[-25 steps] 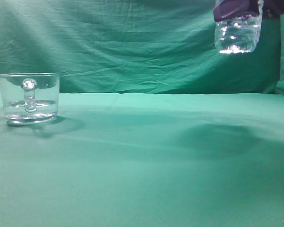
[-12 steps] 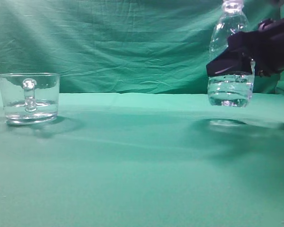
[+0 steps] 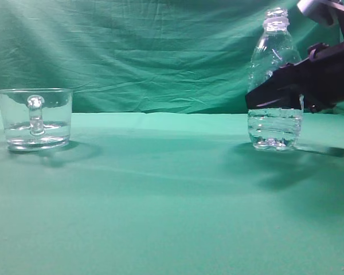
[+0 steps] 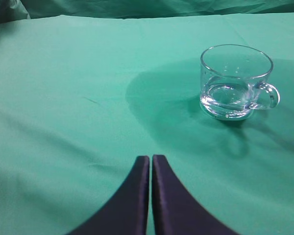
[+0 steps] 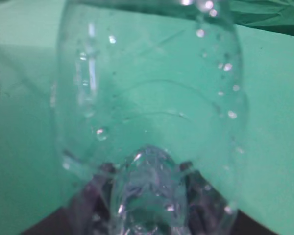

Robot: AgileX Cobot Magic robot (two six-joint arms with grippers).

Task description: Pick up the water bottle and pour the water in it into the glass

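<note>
Where right tool grips: water bottle.

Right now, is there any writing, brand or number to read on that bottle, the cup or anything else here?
None: no readable text in any view.
The water bottle is clear plastic with no label.
The glass is plain, with no print.
The green cloth carries no marking.
</note>
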